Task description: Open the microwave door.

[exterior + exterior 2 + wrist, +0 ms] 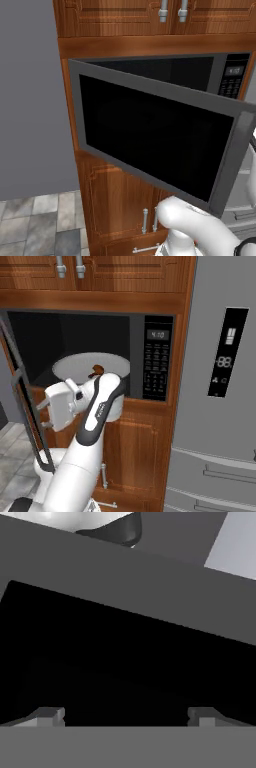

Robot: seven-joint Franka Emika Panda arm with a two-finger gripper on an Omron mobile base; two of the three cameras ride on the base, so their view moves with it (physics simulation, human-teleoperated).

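fridge [220, 381]: grey, seen just right of the cabinet column.
cabinet column [145, 441]: brown wood, microwave built in.
microwave door [150, 135]: swung well open on its left hinge, black glass facing the left base camera.
keypad panel [157, 358]: black, right of the cavity.
plate [87, 368]: white, inside the cavity.
pincer [125, 717]: spread wide, nothing held; contact with the door hard to tell.
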